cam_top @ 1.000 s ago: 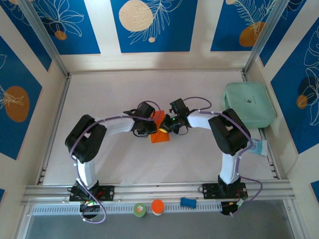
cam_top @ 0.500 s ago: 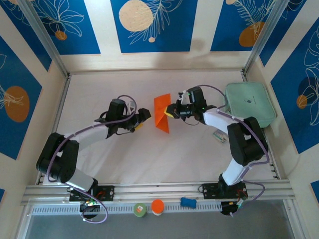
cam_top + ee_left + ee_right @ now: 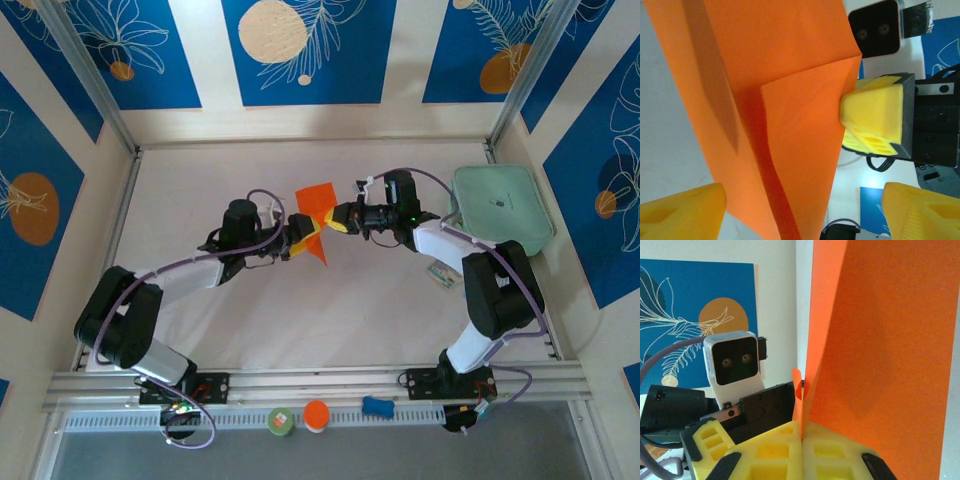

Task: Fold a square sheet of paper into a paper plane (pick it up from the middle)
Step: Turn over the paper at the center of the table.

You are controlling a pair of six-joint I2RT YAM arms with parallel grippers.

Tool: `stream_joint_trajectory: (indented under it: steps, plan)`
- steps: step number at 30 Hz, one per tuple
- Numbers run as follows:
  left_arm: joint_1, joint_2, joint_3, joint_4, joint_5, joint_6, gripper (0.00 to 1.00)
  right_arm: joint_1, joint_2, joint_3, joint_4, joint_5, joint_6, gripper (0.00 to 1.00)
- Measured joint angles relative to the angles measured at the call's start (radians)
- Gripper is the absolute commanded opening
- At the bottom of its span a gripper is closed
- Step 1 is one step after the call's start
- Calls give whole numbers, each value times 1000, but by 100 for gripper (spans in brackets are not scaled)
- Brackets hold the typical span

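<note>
White table: folded paper aloft centre; mint case far right.

The pale, matte tabletop lies under soft, even light, and shadows on it are faint. The far wall is cream, set with blue panels that bear white leaf drawings and a cream disc. The left wall and right wall carry similar blue panels with orange discs. Slanted aluminium posts stand at the far corners — an aluminium rail runs along the near edge, with a grey surface nearer still.
</note>
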Motion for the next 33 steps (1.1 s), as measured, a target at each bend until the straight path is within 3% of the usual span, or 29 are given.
stream_joint_trajectory:
  steps: [12, 19, 23, 28, 33]
  plan:
    - [-2, 8, 3, 48, 22, -9, 36, -12, 0, -14, 24, -40, 27, 9]
    - [-2, 8, 9, 31, 7, -6, 13, -21, 0, -30, 19, -42, 34, 24]
    - [-2, 7, 19, -8, -9, 11, 5, -34, -2, -32, -17, -28, 14, 35]
    - [3, -7, 58, -158, -50, 87, 4, -71, -45, -40, -140, 53, -53, 47]
    - [5, -20, 204, -525, -190, 295, 4, -110, -124, -42, -289, 192, -160, 63]
